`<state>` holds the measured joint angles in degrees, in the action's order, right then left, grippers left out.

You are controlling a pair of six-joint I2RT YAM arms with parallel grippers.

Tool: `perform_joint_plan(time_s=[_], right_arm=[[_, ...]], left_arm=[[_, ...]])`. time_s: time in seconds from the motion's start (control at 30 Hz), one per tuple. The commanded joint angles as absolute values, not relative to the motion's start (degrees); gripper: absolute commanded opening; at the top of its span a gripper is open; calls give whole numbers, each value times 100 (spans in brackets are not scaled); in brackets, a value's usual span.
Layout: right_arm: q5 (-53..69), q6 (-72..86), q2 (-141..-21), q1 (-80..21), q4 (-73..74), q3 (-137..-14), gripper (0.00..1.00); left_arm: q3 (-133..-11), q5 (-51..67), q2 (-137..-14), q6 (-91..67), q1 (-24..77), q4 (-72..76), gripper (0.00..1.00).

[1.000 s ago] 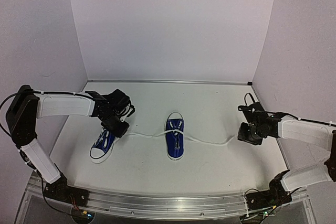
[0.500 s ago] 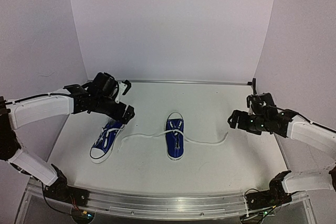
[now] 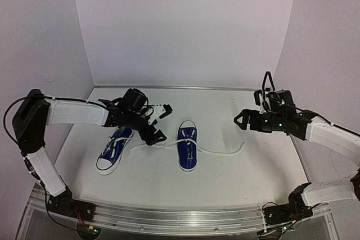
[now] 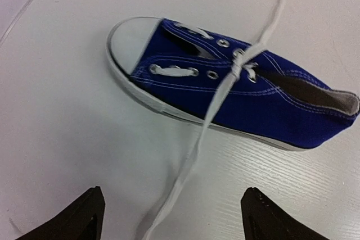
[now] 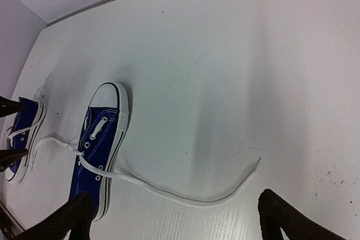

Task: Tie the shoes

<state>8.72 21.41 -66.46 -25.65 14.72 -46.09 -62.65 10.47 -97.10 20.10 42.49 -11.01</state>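
Two blue sneakers lie on the white table. One shoe (image 3: pixel 187 149) is in the middle, toe pointing away; the other shoe (image 3: pixel 112 151) lies to its left. The middle shoe's white lace (image 3: pixel 222 152) is crossed once over the eyelets, and its two ends trail loosely left and right. My left gripper (image 3: pixel 163 122) is open and empty, hovering just left of the middle shoe (image 4: pixel 236 94), with the left lace end (image 4: pixel 191 155) running between its fingers (image 4: pixel 79 217). My right gripper (image 3: pixel 239 121) is open and empty, above the right lace end (image 5: pixel 197 198), with both shoes in its view (image 5: pixel 101 144).
White walls enclose the table on the left, back and right. A metal strip (image 3: pixel 180 87) runs along the back edge. An aluminium rail (image 3: pixel 169 217) with the arm bases is at the near edge. The second shoe (image 5: pixel 22 133) sits at the left edge of the right wrist view.
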Motion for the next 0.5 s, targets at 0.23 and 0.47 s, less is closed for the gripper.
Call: perform_joint_plan(time_s=[0.23,0.47], right_arm=[[1653,2285,-6918,-2539,1020,-4534,98],[1674,2329,-6925,-2537,994,-4482,98]], left_arm=[[-7205,2217,-11185,4025,4323,-1167,58],[-7488,2375,-11573,4087,4268,-1117,34]])
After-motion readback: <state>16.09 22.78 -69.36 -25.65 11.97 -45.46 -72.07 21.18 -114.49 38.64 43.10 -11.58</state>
